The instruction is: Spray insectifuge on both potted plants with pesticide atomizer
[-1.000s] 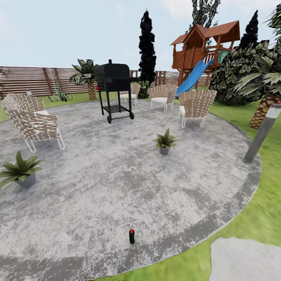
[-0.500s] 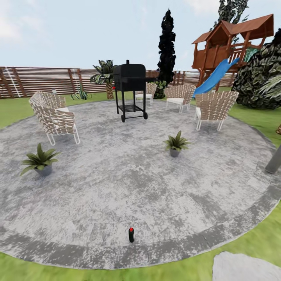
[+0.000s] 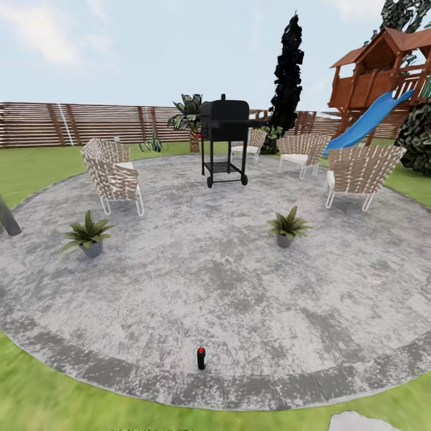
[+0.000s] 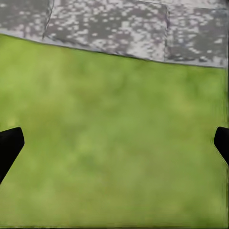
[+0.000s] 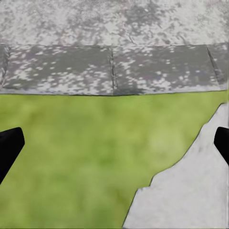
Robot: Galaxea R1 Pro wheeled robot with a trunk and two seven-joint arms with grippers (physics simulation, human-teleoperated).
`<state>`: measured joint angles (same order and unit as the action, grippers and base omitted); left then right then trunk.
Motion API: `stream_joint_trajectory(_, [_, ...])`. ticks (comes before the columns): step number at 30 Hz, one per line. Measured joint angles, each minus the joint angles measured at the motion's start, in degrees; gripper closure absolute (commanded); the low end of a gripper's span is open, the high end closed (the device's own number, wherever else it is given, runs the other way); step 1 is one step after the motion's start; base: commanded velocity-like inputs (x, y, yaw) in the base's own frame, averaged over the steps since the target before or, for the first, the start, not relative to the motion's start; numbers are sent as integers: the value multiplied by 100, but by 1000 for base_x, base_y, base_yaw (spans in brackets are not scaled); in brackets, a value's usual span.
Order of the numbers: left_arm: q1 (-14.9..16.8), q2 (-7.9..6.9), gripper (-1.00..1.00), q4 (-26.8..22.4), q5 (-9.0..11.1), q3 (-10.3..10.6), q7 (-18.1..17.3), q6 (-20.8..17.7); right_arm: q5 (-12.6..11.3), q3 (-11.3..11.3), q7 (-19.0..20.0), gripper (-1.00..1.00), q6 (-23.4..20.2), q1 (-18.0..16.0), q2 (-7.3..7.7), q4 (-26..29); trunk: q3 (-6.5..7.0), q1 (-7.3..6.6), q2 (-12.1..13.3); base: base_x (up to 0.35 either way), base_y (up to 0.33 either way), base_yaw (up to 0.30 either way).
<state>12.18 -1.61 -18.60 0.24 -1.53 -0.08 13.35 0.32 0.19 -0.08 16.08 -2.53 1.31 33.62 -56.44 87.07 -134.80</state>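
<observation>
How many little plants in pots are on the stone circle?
2. One potted plant sits left near a wicker chair; the other sits right of centre, below the grill.

Two black fingertips per wrist view — the left end effector (image 4: 114,143) and the right end effector (image 5: 114,143). Plain matte black, flat-faced, each tapering to a blunt angled wedge at the frame edges. No visible markings, screws or cables — just dark, unlit plastic-like surfaces.

Bright, even daylight with no cast shadows; renders soft and blurry, wide-angle bending at edges.
</observation>
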Motion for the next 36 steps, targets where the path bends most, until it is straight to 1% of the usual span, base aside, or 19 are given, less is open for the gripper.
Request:
stream_joint_trajectory(12, [0, -7, -100, 0, 6, -1, 0, 0, 0, 1, 0, -100, 0, 0, 0, 0, 0, -1, 0, 51, -270, 277])
stream_joint_trajectory(27, [0, -7, -100, 0, 11, -1, 0, 0, 0, 0, 0, -100, 0, 0, 0, 0, 0, -2, 0, 161, -251, 277])
stream_joint_trajectory(31, [1, -8, -100, -3, 20, -18, 0, 6, -5, -5, -6, -100, 1, 0, 0, -1, 0, -1, 0, 80, -100, 174])
stream_joint_trajectory(36, [62, 0, -100, -77, 2, -10, 0, 2, -8, -29, -8, -100, 1, 1, 31, 40, 0, 0, 0, 14, -17, 32])
